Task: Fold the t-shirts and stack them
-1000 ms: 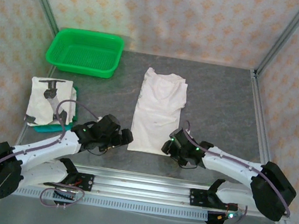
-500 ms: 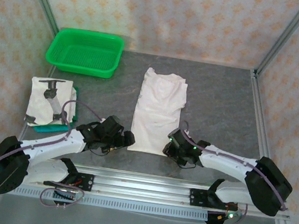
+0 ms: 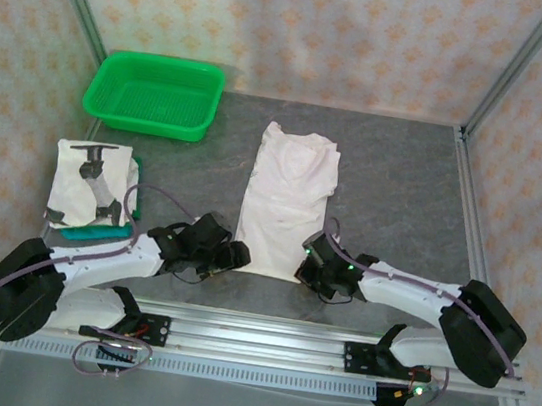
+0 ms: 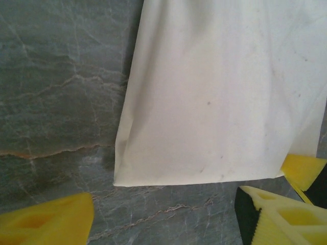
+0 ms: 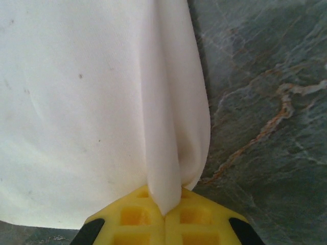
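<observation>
A: Right wrist view: what is the right gripper (image 5: 164,220) doing?
B: Clenched on the shirt (image 5: 76,102), hem corner pinched between its fingers.
A: And the left gripper (image 4: 163,206)?
B: Released, fingers apart; the shirt's other hem corner lies just ahead, flat on the table (image 4: 51,76).

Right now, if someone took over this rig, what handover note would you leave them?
Right gripper: shut on the near right corner of the flat shirt.
Left gripper: open, just short of the shirt's near left corner, not gripping.
Done: one folded shirt lies at the left.
To do: grip the left corner, fold the flat shirt, stack it on the folded one.
</observation>
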Robot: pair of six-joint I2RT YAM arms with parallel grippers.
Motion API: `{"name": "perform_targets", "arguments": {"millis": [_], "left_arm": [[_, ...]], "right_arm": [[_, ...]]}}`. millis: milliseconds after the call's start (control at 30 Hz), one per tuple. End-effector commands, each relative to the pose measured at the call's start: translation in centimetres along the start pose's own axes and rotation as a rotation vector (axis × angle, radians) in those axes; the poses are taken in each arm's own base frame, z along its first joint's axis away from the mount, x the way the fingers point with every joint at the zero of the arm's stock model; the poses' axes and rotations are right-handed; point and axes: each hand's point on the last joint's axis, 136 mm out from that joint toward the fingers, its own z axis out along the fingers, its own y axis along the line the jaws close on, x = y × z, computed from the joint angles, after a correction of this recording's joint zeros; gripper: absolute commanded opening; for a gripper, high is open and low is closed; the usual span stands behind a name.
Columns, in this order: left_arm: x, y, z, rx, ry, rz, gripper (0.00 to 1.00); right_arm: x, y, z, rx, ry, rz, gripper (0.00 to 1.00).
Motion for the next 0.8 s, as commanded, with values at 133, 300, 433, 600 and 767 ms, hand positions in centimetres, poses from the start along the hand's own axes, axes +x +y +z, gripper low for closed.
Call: {"name": "perform_targets", "arguments": {"millis": [133, 300, 433, 600, 767], "left_arm": [[-0.2, 1.2, 0.8, -0.03, -0.046, -0.041, 0.61], [-1.5, 1.9, 0.2, -0.044, -0.131, -0.077, 0.46], [-2.0, 1.7, 0.5, -0.037, -0.141, -0.089, 0.42], [-1.7, 1.5, 1.8, -0.034, -0.112, -0.105, 0.39], [-1.7, 1.6, 2.3, -0.043, -0.107, -0.106, 0.37]], "right_arm": [[0.3, 0.0, 0.4, 0.001, 0.01, 0.0, 0.0], [0.3, -0.1, 0.4, 0.003, 0.011, -0.004, 0.0], [0.2, 0.0, 0.4, -0.002, 0.009, -0.004, 0.0], [0.4, 0.1, 0.5, -0.004, 0.02, -0.003, 0.0], [0.4, -0.1, 0.4, -0.002, 0.016, 0.0, 0.0]]}}
